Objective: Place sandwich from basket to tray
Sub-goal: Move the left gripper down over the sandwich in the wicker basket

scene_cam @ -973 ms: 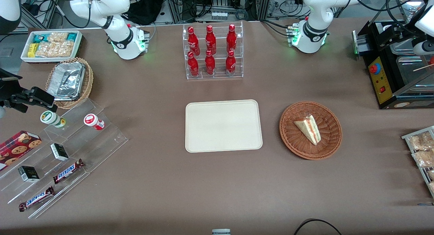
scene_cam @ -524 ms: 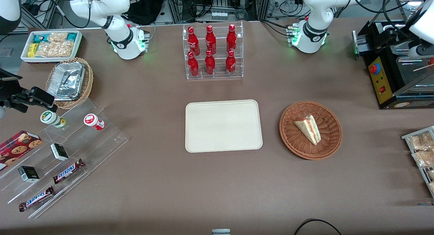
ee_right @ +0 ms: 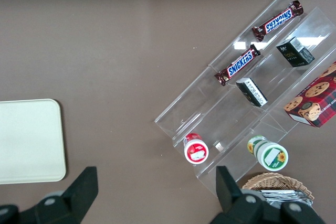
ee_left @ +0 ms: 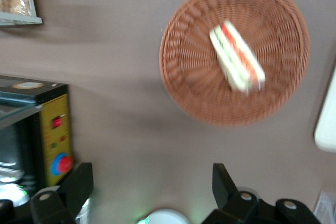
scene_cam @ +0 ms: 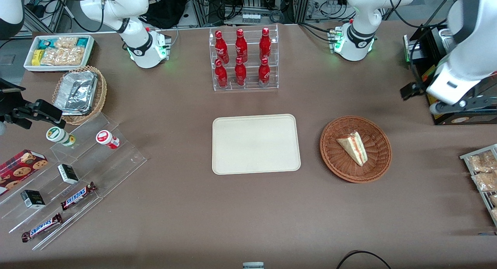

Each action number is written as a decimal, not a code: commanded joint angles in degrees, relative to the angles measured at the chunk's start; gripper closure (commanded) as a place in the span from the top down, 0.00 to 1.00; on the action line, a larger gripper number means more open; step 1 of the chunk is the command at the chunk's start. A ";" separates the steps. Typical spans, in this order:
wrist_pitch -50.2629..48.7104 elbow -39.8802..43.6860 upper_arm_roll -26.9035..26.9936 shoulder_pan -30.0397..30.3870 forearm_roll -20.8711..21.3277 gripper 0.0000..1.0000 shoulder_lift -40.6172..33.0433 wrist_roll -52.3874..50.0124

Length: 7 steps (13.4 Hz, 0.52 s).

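The sandwich [scene_cam: 353, 146] [ee_left: 237, 56], a pale triangular wedge with red and green filling at its edge, lies in the round reddish-brown wicker basket [scene_cam: 372, 162] [ee_left: 194, 77]. Beside the basket, toward the parked arm's end, sits the cream-white tray [scene_cam: 256, 144] [ee_left: 326, 124] with nothing on it. My gripper [ee_left: 152, 182] hangs open, high over bare table, with nothing between its fingers. It is farther from the front camera than the basket, next to the black machine. The working arm's white wrist [scene_cam: 452, 80] shows in the front view above that machine.
A black machine with a yellow panel [ee_left: 50, 129] stands near the gripper. Red bottles in a clear rack [scene_cam: 244, 59] stand farther back than the tray. Snack packets on a rack [scene_cam: 483, 176] lie at the working arm's end. Clear shelves of snacks [scene_cam: 70, 172] sit toward the parked arm's end.
The working arm has swung in from the table's end, over the black machine and toward the basket. The sandwich, basket and tray have not moved.
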 commanded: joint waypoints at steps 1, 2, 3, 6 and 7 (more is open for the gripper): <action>12.26 -10.35 -2.41 0.53 0.23 1.00 -2.19 -13.91; 16.31 -12.99 -3.63 0.53 0.31 1.00 -1.75 -18.39; 19.48 -14.14 -3.90 0.53 0.23 1.00 -0.44 -24.01; 24.07 -14.33 -6.62 0.44 0.23 1.00 3.42 -34.50; 25.73 -14.33 -7.50 0.44 0.23 1.00 4.92 -37.05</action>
